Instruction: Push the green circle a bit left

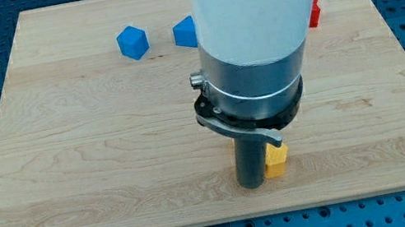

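Tip (252, 183) sits near the board's bottom edge, touching or just beside a yellow block (276, 161) on its right. No jaws on this rig, only the rod. Green circle isn't visible; the arm body may be hiding it. Blue cube (132, 42), second blue block (185, 32) and red block (314, 13) lie near the top edge. Locate green first, approach from its right, push left briefly, avoid dragging yellow.
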You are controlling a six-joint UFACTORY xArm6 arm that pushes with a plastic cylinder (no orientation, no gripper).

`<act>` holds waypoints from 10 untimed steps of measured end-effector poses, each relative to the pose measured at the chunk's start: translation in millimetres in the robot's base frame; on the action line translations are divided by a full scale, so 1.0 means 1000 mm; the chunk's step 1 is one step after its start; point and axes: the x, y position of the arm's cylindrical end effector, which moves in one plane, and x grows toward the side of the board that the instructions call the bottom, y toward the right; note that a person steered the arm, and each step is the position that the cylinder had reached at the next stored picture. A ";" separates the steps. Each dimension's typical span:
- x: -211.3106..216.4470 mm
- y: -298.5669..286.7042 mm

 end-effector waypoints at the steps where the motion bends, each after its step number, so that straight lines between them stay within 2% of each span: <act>1: 0.017 0.001; 2: 0.030 0.020; 3: 0.030 0.077; 4: -0.001 0.117; 5: -0.070 0.117; 6: -0.098 0.101; 10: -0.115 0.076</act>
